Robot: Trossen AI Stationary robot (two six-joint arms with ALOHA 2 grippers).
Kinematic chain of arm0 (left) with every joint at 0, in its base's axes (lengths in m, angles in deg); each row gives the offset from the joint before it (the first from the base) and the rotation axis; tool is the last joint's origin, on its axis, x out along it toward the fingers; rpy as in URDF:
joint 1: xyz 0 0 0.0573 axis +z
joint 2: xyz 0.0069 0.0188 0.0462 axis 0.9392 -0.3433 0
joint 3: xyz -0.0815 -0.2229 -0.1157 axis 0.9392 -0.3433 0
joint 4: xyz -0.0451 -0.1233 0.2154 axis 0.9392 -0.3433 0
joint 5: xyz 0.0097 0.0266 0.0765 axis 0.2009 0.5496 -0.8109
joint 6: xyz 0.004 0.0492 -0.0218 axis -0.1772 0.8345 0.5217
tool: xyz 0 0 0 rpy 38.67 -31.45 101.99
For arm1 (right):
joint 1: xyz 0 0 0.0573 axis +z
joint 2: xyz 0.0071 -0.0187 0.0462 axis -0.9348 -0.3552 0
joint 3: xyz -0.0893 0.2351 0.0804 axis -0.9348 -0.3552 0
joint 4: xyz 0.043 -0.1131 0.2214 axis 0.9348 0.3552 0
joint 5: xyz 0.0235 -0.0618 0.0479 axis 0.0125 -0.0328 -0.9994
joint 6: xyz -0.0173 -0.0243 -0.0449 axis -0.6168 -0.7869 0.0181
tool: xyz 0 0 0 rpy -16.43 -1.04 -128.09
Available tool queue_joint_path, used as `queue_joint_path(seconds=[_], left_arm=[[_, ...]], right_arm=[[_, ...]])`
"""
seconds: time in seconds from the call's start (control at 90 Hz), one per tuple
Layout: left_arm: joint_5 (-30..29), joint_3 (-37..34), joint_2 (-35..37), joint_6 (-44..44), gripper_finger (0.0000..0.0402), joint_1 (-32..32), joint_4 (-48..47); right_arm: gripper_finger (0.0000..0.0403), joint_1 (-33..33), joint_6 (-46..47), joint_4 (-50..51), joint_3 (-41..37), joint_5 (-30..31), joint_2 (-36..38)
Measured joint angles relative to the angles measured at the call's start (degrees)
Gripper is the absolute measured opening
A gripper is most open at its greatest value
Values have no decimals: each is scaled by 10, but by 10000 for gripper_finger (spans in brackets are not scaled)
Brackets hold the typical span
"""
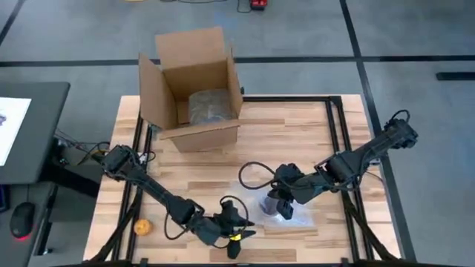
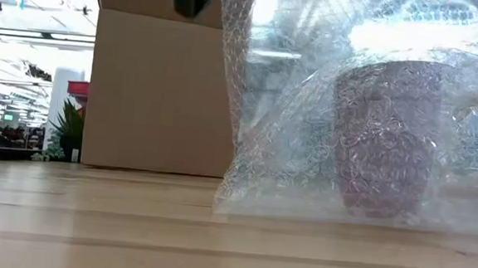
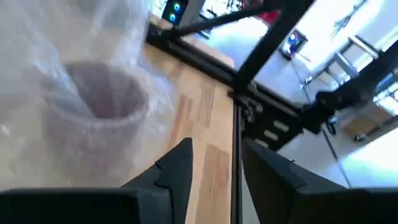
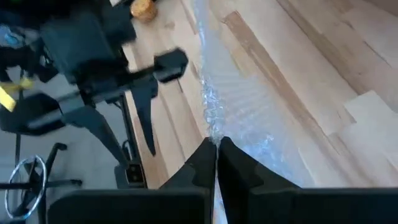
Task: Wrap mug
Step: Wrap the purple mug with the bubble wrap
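A pinkish mug (image 2: pixel 384 135) stands upright on the wooden table, covered by a clear sheet of bubble wrap (image 2: pixel 304 155). In the high view, the mug (image 1: pixel 268 205) sits near the table's front middle. My right gripper (image 1: pixel 284 208) is right beside it, shut on the wrap. My left gripper (image 1: pixel 239 219) is open to the left of the mug and touches nothing. In the left wrist view, the mug (image 3: pixel 99 106) shows through the wrap, beyond the open fingers (image 3: pixel 177 171). My right gripper pinches an edge of the bubble wrap (image 4: pixel 211 134) between its two shut fingers (image 4: pixel 202 165). The wrap runs away from the fingertips over the table as a crumpled ridge. One layer or several, I cannot tell.
An open cardboard box (image 1: pixel 194 89) stands at the table's far side with a wrapped bundle (image 1: pixel 210 105) inside. A small orange object (image 1: pixel 142 226) lies near the front left corner. A black frame (image 1: pixel 338 126) borders the table.
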Motion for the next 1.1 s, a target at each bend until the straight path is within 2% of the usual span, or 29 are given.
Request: queue_joint_path(seconds=[0.1,0.256,0.467,0.578,0.8,1.1], left_arm=[[13,33,-50,-3,83,8,8],[11,129,-121,-9,50,9,-11],[-45,244,-192,-45,14,21,-188],[-71,257,-196,-70,3,33,-222],[-73,256,-197,-73,0,53,-233],[-80,255,-197,-68,0,59,-258]], right_arm=[[0,0,-8,6,0,-13,0],[0,0,-9,12,0,-23,0],[0,4,-5,12,0,-38,0],[0,19,16,6,0,-43,0],[0,62,63,2,0,-35,-2],[0,93,93,9,0,-38,-63]])
